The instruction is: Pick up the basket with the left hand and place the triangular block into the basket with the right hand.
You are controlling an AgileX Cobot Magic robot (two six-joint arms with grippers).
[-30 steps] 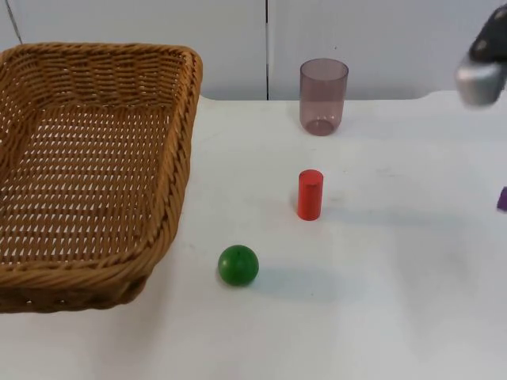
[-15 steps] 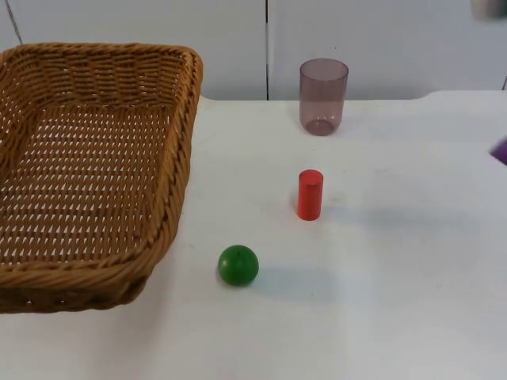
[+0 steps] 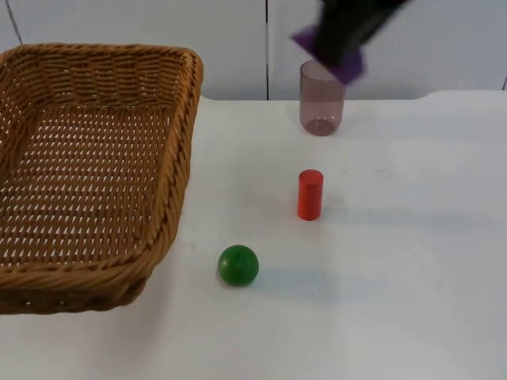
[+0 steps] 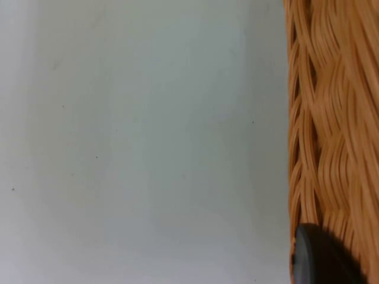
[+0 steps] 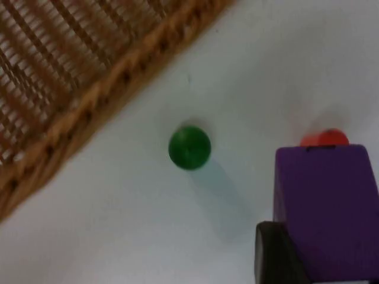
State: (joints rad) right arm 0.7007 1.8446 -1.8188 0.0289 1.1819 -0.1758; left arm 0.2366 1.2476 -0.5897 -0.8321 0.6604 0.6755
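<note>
Tabletop [image 3: 412,301], white, runs back to a grey partition wall [image 3: 142,24]; its far edge shows behind the cup. Widest bare stretch lies on the right side, w/ more free room along the near edge past the ball.

Basket [image 3: 87,166], wicker, is the biggest thing, on the left of the top view, its left side cut off by the picture's edge. Near rim sits low and close to the camera, right rim runs toward the wall. In the left wrist view the basket's woven wall [image 4: 331,118] stands just beside bare tabletop, and the left claw's black fingertip [image 4: 320,260] lies against the weave; can't tell whether that claw is spread or pinching.

Right claw [image 3: 342,39] hangs in the air near the wall, above and in front of the cup, blurred. It pinches the purple block [image 3: 348,65]. In the right wrist view the purple block [image 5: 325,207] sits against a black fingertip [image 5: 275,254], well above the tabletop.

Cup [image 3: 322,99], clear and smoky, stands upright near the far edge. Red cylinder [image 3: 310,194] stands upright mid-table, apart from the cup. Green ball [image 3: 238,264] lies nearer the camera, close to the basket's right rim w/o touching.
</note>
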